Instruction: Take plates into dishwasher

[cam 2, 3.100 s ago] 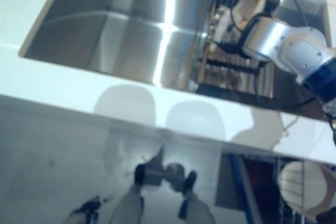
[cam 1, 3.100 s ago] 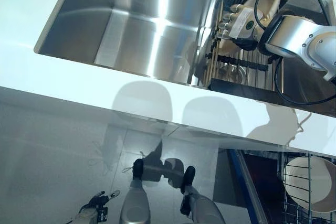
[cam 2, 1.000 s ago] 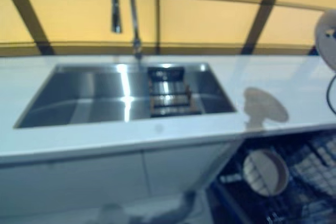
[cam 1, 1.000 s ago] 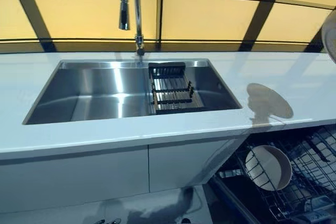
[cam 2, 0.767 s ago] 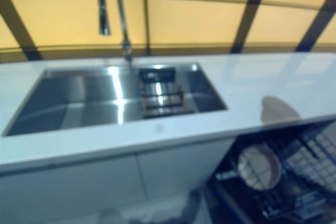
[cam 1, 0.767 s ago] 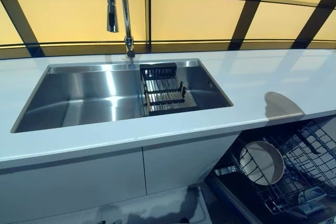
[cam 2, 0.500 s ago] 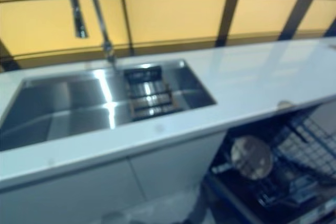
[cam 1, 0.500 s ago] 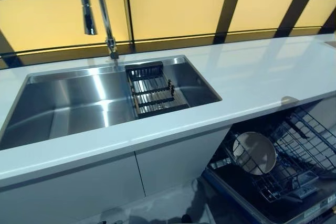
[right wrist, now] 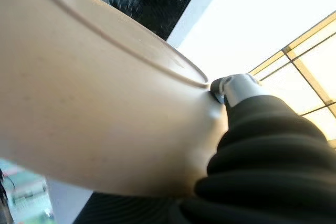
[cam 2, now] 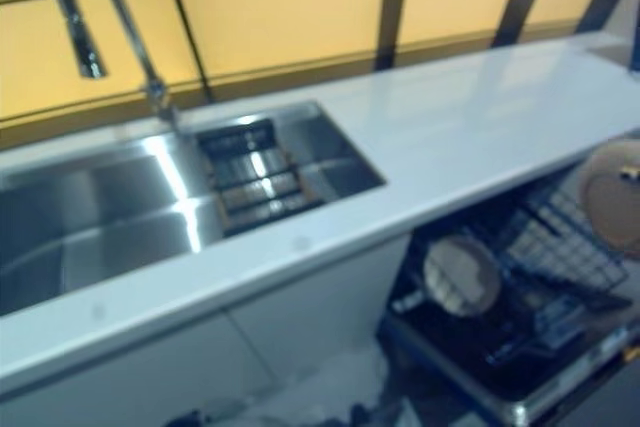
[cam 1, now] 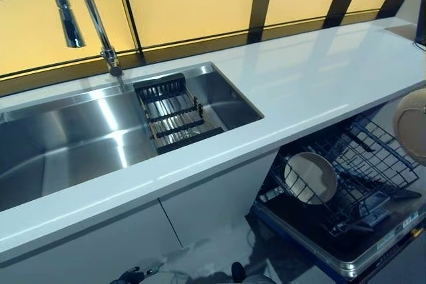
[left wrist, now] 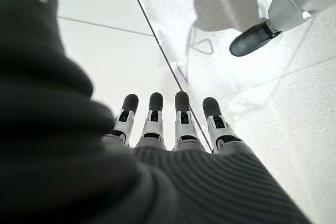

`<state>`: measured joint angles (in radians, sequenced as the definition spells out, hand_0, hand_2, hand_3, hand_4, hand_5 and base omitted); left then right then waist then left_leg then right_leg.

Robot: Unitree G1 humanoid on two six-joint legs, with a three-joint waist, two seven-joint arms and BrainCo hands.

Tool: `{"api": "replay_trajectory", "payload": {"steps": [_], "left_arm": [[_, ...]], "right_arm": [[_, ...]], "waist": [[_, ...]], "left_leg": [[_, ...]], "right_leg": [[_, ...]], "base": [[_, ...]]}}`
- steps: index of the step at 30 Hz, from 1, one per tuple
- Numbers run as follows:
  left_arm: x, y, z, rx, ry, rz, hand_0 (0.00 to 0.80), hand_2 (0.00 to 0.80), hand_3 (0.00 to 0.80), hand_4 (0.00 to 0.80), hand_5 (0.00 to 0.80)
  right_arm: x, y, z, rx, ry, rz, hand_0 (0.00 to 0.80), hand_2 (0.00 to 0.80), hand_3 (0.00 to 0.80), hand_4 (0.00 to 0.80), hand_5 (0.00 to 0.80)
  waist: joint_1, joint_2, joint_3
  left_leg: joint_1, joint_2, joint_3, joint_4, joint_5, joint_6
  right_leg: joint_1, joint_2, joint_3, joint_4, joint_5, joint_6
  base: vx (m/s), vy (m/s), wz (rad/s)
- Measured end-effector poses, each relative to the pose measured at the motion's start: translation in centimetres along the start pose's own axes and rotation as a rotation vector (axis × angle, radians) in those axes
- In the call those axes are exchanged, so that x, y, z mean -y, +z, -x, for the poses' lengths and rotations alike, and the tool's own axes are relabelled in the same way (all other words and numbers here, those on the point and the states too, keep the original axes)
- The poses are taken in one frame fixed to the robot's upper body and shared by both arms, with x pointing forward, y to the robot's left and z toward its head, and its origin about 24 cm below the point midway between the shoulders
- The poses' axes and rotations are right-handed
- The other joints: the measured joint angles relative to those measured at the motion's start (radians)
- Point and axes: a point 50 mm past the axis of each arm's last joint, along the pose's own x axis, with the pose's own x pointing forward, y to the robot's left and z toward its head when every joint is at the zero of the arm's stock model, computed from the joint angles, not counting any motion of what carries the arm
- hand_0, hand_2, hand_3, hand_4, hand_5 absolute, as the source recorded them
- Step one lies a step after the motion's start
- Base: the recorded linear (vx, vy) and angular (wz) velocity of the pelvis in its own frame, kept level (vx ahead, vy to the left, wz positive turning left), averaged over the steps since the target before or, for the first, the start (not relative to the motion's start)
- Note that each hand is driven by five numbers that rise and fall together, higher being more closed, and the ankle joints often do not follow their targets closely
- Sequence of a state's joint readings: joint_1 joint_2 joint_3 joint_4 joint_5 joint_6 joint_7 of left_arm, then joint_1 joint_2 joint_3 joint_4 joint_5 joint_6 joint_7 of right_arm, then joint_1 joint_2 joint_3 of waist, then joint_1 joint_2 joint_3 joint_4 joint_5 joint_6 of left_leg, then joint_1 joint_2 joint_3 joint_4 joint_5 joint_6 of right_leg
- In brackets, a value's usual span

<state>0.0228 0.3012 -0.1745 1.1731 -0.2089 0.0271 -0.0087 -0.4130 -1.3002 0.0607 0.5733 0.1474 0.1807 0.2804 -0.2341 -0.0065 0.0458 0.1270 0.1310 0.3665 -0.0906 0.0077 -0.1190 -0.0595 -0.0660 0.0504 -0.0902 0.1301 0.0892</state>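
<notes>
one cream plate (right wrist: 100, 108) sits in the right hand (right wrist: 231, 90), a finger hooked on its rim, up over the open dishwasher rack (cam 1: 346, 184). it is hard, smooth and can break, so a hold on the rim is best. another plate (cam 1: 309, 177) stands in that rack. left hand (left wrist: 168, 124) hangs loose and empty, low by the floor. white desk (cam 1: 306, 91) and sink (cam 1: 100, 131) lie left of the rack.

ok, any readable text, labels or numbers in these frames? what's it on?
None readable.
Dishwasher front edge: small light and orange marks, too small to read.
Plate in the right robot hand: no print visible.
Counter, sink: no markings.
</notes>
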Motion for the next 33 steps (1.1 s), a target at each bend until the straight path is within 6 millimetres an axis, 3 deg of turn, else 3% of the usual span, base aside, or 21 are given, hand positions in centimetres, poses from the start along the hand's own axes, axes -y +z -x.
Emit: {"api": "replay_trajectory", "payload": {"steps": [5, 20, 33], "left_arm": [[0.1, 0.5, 0.0, 0.018, -0.004, -0.001, 0.0, 0.0, 0.0, 0.0, 0.0], [0.9, 1.1, -0.1, 0.043, -0.035, -0.018, 0.0, 0.0, 0.0, 0.0, 0.0], [1.9, 3.3, -0.1, 0.132, -0.069, -0.007, 0.0, 0.0, 0.0, 0.0, 0.0]], "right_arm": [[-1.3, -0.2, -0.2, 0.016, 0.028, -0.043, 0.8, 0.8, 0.8, 0.8, 0.8], [-2.6, -0.4, -0.4, 0.023, 0.028, -0.006, 0.8, 0.8, 0.8, 0.8, 0.8], [-2.6, 0.2, -0.7, 0.04, -0.034, 0.057, 0.8, 0.8, 0.8, 0.8, 0.8]], "waist": [[0.0, 0.018, 0.013], [0.0, 0.063, 0.042], [0.002, 0.173, 0.128]], "left_leg": [[0.001, 0.0, 0.012, 0.0, -0.005, 0.001], [-0.019, -0.007, 0.008, 0.0, -0.007, 0.003], [-0.072, -0.028, -0.014, 0.004, -0.003, 0.015]], "right_leg": [[-0.006, 0.001, 0.01, 0.0, 0.001, 0.0], [-0.027, -0.007, 0.011, 0.0, 0.002, 0.001], [-0.077, -0.03, 0.01, 0.0, 0.008, 0.011]], "base": [[-0.008, -0.023, -0.07], [-0.01, 0.003, 0.0], [-0.054, 0.024, 0.01]]}}
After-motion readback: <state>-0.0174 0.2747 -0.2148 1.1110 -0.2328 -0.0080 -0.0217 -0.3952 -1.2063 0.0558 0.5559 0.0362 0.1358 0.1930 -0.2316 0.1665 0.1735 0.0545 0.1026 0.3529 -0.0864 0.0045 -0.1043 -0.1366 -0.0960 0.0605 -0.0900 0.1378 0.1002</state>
